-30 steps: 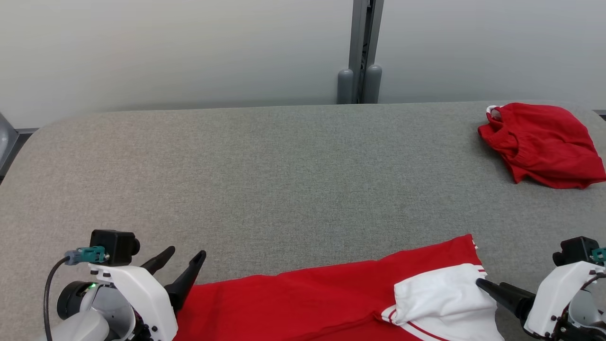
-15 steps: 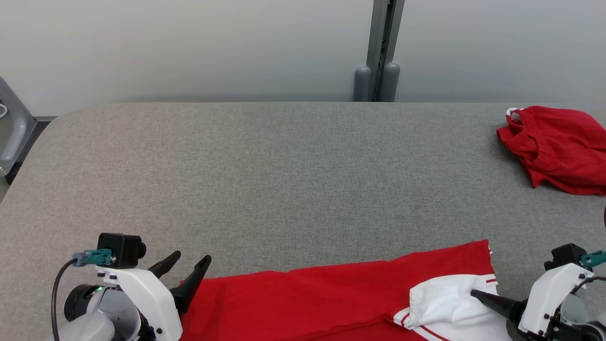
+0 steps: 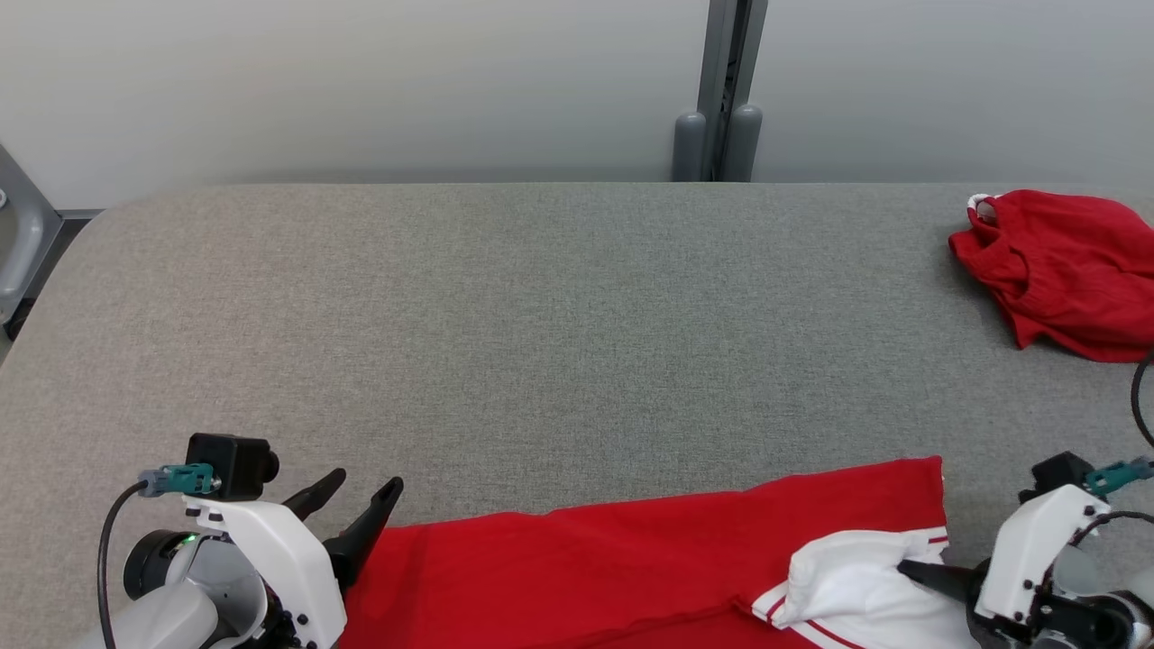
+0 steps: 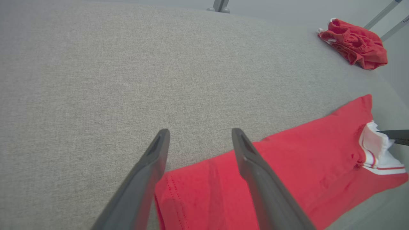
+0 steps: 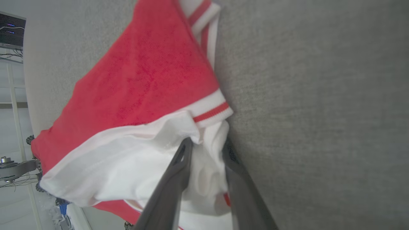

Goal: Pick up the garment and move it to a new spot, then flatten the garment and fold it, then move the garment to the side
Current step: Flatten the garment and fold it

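Arms first, two of them, both low at the bench's near edge. The left gripper (image 3: 365, 479) sits at the left end of the garment (image 3: 631, 559), its pale wrist tilted, its two dark fingers pointing up and away over the cloth's left corner; its jaws stand wide apart with nothing between them. In the left wrist view one finger hangs over bare bench and the other over the garment's red corner. The right gripper (image 5: 207, 142) comes in at the garment's right end, angled downward and pointing left into a raised white fold. Its jaws are part-way closed, one on each side of that fold with white cloth between them; whether they truly pinch it I cannot tell.

One garment, red with a white panel and red-striped white trim, lies spread lengthwise along the near edge of the grey bench (image 3: 541, 315). Beyond the garment, bare bench stretches to the far edge. A second piece, a crumpled red cloth (image 3: 1064, 270), lies well apart from the garment, far behind its right end. Farther back one grey post (image 3: 721, 90) rises against the pale wall.
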You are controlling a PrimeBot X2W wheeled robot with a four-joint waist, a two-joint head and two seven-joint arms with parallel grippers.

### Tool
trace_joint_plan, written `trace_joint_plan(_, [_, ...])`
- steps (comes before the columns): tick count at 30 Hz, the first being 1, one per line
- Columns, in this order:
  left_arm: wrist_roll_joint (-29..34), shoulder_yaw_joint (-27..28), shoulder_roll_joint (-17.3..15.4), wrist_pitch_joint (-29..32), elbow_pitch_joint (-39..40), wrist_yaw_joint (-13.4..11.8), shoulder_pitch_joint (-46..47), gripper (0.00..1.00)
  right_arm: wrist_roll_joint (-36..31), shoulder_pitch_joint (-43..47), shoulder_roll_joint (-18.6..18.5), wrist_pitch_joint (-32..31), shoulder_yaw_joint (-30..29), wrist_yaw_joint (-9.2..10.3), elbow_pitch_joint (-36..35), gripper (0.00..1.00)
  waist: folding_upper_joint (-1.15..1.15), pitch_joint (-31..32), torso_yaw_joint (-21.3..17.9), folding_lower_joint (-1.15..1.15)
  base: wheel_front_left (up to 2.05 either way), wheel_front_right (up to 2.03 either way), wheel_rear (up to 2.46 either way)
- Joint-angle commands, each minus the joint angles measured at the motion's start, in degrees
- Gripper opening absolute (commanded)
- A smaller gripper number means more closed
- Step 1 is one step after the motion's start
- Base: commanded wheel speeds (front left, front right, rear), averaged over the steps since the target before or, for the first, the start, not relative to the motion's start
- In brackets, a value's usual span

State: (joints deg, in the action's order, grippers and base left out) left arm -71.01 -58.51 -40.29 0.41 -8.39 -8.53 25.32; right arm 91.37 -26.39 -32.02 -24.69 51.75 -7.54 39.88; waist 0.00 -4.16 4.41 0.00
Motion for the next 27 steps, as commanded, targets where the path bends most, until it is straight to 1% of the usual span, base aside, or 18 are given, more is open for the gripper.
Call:
trace_joint_plan(1, [0.4, 0.1, 0.2, -0.3, -0.5, 0.4, 1.2, 1.0, -0.2, 1.8, 3.7, -0.6, 1.7, 0.05, -0.9, 0.0, 0.0, -0.2, 0.1, 0.0, 0.0, 0.0, 0.0])
trace_joint_plan(7, [0.3, 0.1, 0.3, -0.5, -1.2, 1.0, 0.9, 1.0, -1.3, 0.6, 2.1, 3.0, 0.0, 0.05, -3.3, 0.0, 0.0, -0.3, 0.2, 0.0, 0.0, 0.0, 0.0])
trace_joint_plan(15, [0.6, 0.0, 0.5, -1.1, -1.5, 1.1, 0.5, 1.0, -1.4, 0.7, -1.8, 5.9, -2.4, 0.04, -5.5, 0.0, 0.0, 0.9, -0.7, 0.0, 0.0, 0.0, 0.0])
trace_joint_plan(21, [0.5, -0.1, 0.5, -1.4, -1.5, 1.2, 0.0, 1.0, -2.3, -0.7, -5.3, 6.6, -3.5, 0.04, -4.9, 0.0, 0.0, 1.5, -2.1, 0.0, 0.0, 0.0, 0.0])
trace_joint_plan(22, [0.5, -0.1, 0.5, -1.4, -1.5, 1.2, 0.0, 1.0, -2.3, -0.7, -5.3, 6.6, -3.5, 0.04, -4.9, 0.0, 0.0, 1.5, -2.1, 0.0, 0.0, 0.0, 0.0])
trace_joint_plan(27, [0.7, -0.2, 0.7, -1.7, -1.5, 1.1, 0.0, 1.0, -3.9, -2.7, -7.6, 6.9, -4.1, 0.04, -2.9, 0.0, 0.0, 1.8, -3.3, 0.0, 0.0, 0.0, 0.0])
